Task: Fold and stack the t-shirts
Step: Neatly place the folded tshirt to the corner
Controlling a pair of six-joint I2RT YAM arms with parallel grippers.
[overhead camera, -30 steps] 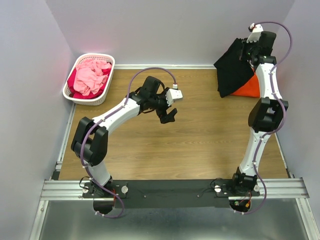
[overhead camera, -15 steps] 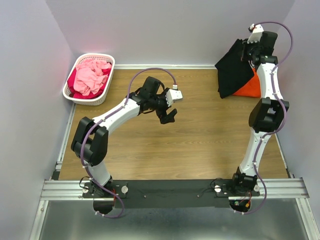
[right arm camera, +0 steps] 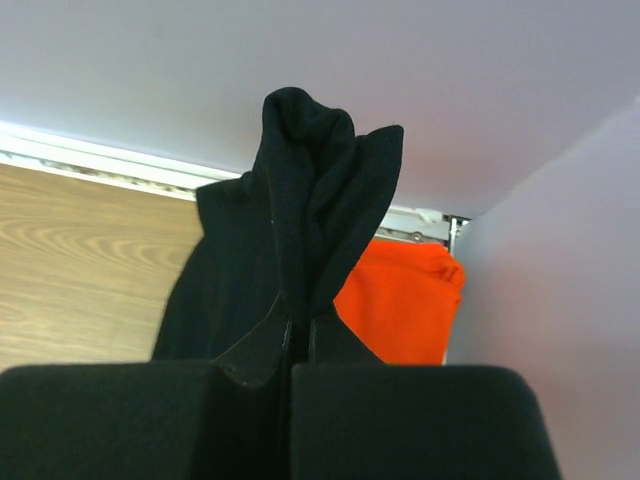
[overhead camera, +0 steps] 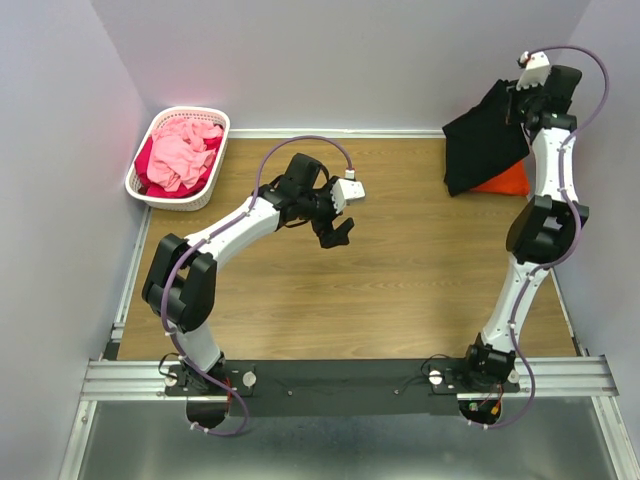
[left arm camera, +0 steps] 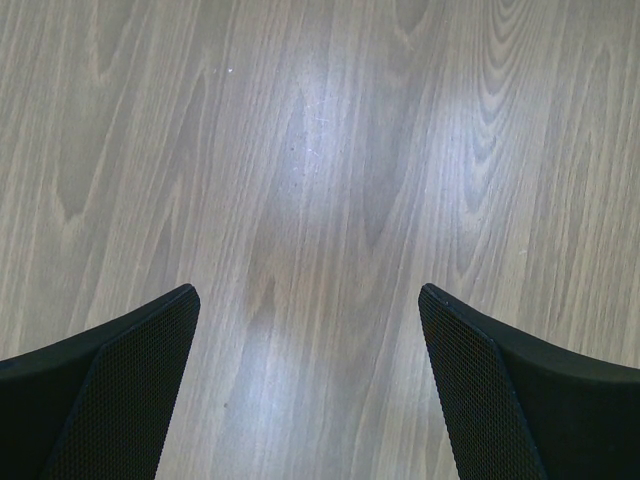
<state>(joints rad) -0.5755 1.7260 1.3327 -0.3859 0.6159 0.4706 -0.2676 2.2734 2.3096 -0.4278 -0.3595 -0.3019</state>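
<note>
My right gripper (overhead camera: 518, 98) is raised high at the far right corner and is shut on the black t-shirt (overhead camera: 480, 140), which hangs down from it over the table. In the right wrist view the black t-shirt (right arm camera: 290, 250) is pinched between the closed fingers (right arm camera: 420, 420). The folded orange t-shirt (overhead camera: 505, 180) lies on the table under and behind the black one, and it also shows in the right wrist view (right arm camera: 400, 300). My left gripper (overhead camera: 338, 232) is open and empty above the bare wood near the table's middle; its fingers (left arm camera: 120, 380) stand wide apart.
A white lattice basket (overhead camera: 180, 157) holding pink and red cloths stands at the far left corner. Grey walls close in the table on the left, back and right. The wooden tabletop (overhead camera: 380, 290) stretches between the arms.
My right gripper has moved right and slightly back with the black t-shirt, so it covers more of the orange one. The left arm has not moved.
</note>
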